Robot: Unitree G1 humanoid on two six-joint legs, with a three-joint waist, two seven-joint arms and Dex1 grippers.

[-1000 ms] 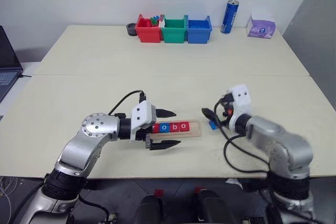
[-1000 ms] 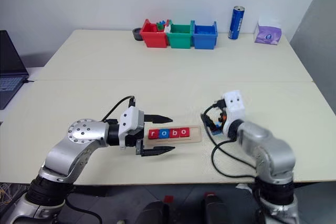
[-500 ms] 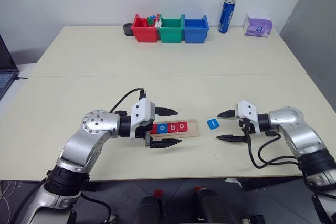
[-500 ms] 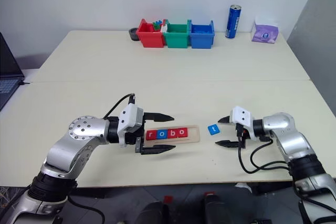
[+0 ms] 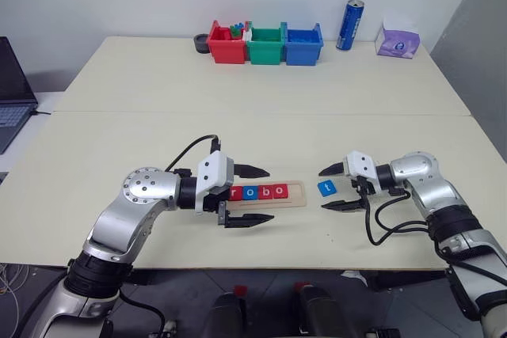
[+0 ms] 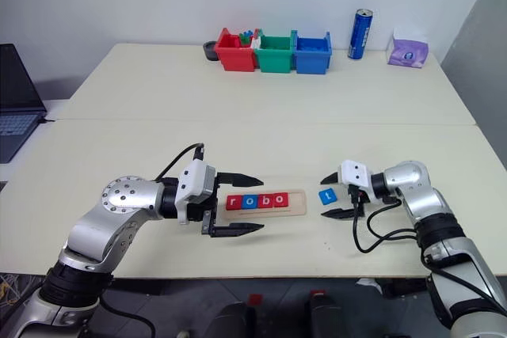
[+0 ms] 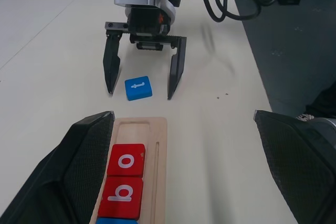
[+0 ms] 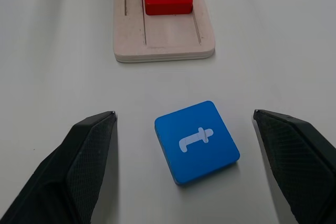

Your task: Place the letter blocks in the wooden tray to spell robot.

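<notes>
Looking down at the table [image 5: 158, 108], you have the wooden tray [image 5: 295, 191] lying flat near the front edge with four letter blocks in its groove: a red r [image 6: 232, 203], a blue o [image 5: 250, 192], a red b [image 5: 264, 191] and a red o [image 5: 279, 191], side by side. The slot at the tray's right end is bare wood.

Your left gripper [image 5: 255, 194] sits at the tray's left end with its fingers spread wide, one on the far side of the tray and one on the near side, closed on nothing. It straddles the end with the r block.

The blue t block [image 5: 326, 187] lies flat on the table just beside the tray's right end, a little askew (its letter does not line up with the tray). Your right gripper [image 5: 333, 188] points toward the tray with its fingers wide apart, one on each side of the t block; in the right wrist view there is clear table between each finger and the block, so nothing is gripped.

At the far edge stand red [image 5: 224, 47], green [image 5: 264, 47] and blue bins [image 5: 303, 46], a blue can [image 5: 348, 25] and a purple tissue pack [image 5: 397, 43].
</notes>
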